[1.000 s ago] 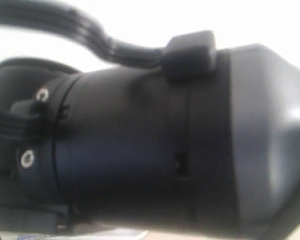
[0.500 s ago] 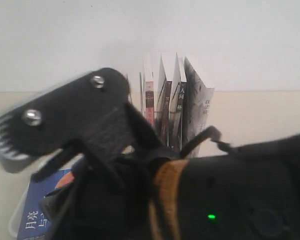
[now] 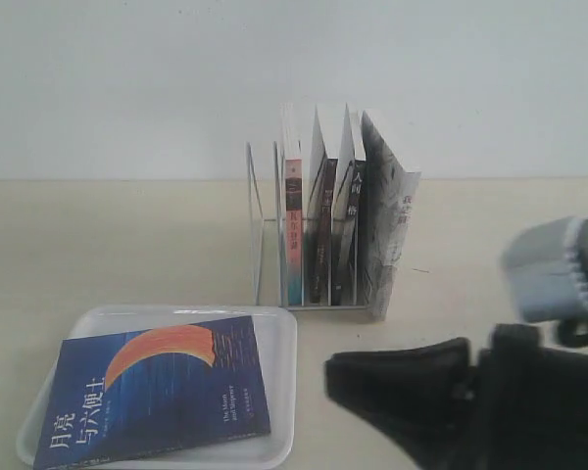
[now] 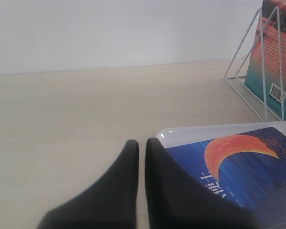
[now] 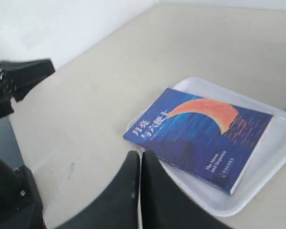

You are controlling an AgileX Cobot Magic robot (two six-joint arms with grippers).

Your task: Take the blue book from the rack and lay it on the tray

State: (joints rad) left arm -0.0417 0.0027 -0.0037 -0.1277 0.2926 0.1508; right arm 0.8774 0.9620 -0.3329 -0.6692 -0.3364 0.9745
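Note:
The blue book (image 3: pixel 162 392) lies flat, cover up, on the white tray (image 3: pixel 284 377) at the front left, its orange crescent and white title showing. The white wire rack (image 3: pixel 277 225) stands behind the tray. My right gripper (image 3: pixel 333 377) is low at the front right, shut and empty, its tips pointing toward the tray. In the right wrist view the shut gripper (image 5: pixel 139 155) sits just short of the tray (image 5: pixel 276 148) and the book (image 5: pixel 200 129). The left gripper (image 4: pixel 142 143) is shut and empty beside the tray corner (image 4: pixel 181 133) and the book (image 4: pixel 257 162).
Several other books stay upright in the rack, among them one with a pink-and-teal spine (image 3: pixel 292 235) and a grey-white marbled one (image 3: pixel 390 230). The rack's left slots stand empty (image 4: pixel 257 71). Part of the left arm (image 5: pixel 19 78) shows to the left of the tray. A white wall runs behind the table.
The arm that filled the exterior view has drawn back to the lower right. The rack and the blue book on the tray now show in full.

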